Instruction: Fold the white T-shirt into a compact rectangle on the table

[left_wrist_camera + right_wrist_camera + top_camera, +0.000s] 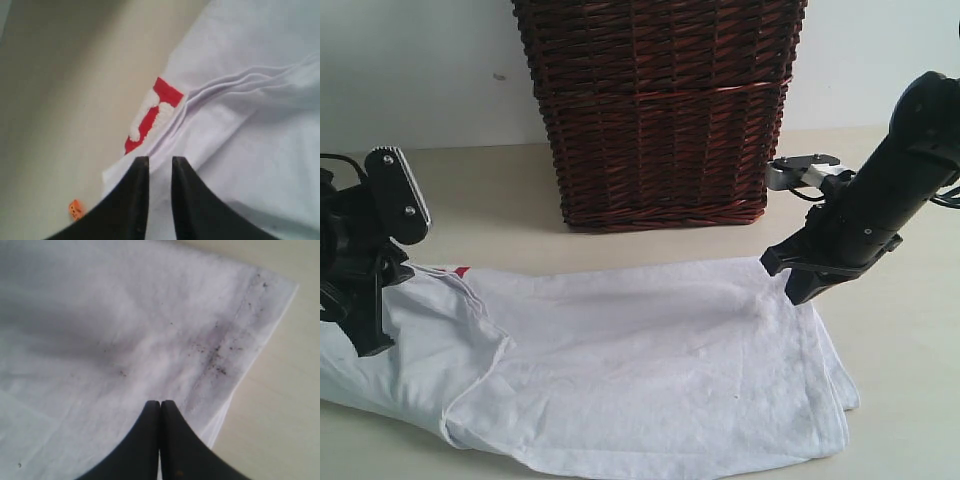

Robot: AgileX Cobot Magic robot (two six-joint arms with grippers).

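Note:
The white T-shirt [640,370] lies partly folded across the table [910,400], with wrinkles and a doubled edge at its right end. My left gripper [370,345] is raised at the shirt's left end. In the left wrist view its jaws [160,159] stand a narrow gap apart with white cloth showing between them, just below the red-edged lettering [150,120]; a small orange tag [75,209] lies beside them. My right gripper [800,295] is at the shirt's far right corner. Its jaws [160,402] are pressed together where creases in the hem [220,355] meet.
A tall dark brown wicker basket [660,110] stands behind the shirt at the middle back. A small white and grey fitting [800,172] on my right gripper shows beside its right foot. Bare tabletop [60,100] lies left of the shirt and also right of the hem [290,390].

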